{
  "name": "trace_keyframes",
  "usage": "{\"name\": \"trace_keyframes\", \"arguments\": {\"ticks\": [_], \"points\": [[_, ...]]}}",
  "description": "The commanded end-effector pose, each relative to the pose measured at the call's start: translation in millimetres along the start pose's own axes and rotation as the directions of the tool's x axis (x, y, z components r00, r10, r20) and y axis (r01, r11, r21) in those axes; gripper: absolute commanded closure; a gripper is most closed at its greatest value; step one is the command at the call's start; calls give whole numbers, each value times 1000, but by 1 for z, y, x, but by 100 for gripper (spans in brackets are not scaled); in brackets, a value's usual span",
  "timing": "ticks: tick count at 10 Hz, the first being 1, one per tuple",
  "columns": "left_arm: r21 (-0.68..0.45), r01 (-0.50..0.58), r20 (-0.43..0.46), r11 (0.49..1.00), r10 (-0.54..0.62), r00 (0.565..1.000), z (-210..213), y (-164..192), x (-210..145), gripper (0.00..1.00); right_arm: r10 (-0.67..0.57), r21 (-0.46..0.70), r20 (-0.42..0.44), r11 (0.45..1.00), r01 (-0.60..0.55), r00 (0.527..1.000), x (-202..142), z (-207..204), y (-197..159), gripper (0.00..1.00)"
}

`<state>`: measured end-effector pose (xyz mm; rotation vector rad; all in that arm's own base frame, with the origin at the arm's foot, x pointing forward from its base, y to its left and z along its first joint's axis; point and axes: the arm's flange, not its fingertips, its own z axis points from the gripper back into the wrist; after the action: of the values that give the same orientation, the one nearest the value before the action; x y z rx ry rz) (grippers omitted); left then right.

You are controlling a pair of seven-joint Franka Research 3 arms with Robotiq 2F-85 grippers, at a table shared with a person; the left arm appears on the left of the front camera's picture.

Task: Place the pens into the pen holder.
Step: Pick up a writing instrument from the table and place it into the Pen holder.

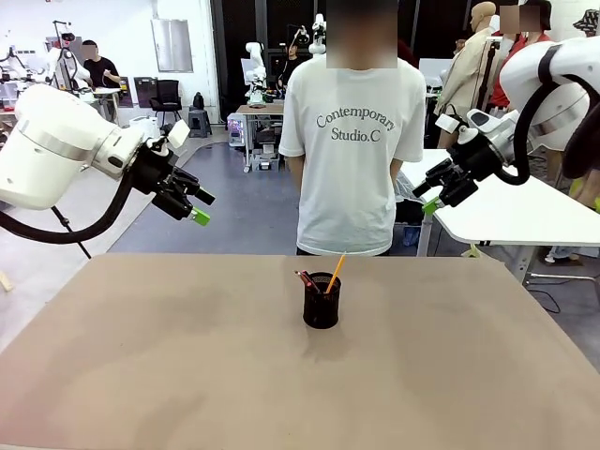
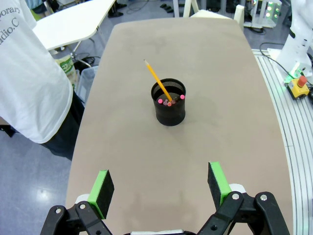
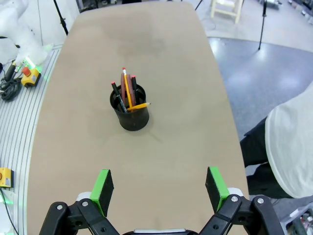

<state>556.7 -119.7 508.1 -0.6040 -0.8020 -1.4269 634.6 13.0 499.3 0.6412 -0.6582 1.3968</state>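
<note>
The black mesh pen holder (image 1: 322, 305) stands upright near the middle of the tan table (image 1: 141, 356). The pens stand inside it: a yellow-orange pencil (image 1: 335, 273) leans out toward the person, and reddish and black sticks with red ends (image 1: 306, 279) poke above the rim. From the left wrist view the holder (image 2: 169, 104) and the yellow pencil (image 2: 156, 80) lie well ahead of my left gripper (image 2: 161, 183), which is open and empty. My right gripper (image 3: 159, 183) is also open and empty, far back from the holder (image 3: 130, 116). Both the left gripper (image 1: 202, 207) and the right gripper (image 1: 424, 199) hang high above the table's sides.
A person in a white T-shirt (image 1: 352, 141) stands at the far edge of the table, directly behind the holder, hands out of sight. A white table (image 1: 511, 211) stands behind on the right. An emergency-stop button (image 2: 299, 83) sits on a rail beside the table.
</note>
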Motion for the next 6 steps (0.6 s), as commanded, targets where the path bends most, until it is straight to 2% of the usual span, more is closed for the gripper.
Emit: {"name": "trace_keyframes", "arguments": {"ticks": [1,6], "points": [[1,0,0,1000,0,1000,2,-1,0,0,0,-3,-1,1000,0,1000,1,1,1,0],[1,0,0,1000,0,1000,2,-1,0,0,0,-3,-1,1000,0,1000,1,1,1,0]]}}
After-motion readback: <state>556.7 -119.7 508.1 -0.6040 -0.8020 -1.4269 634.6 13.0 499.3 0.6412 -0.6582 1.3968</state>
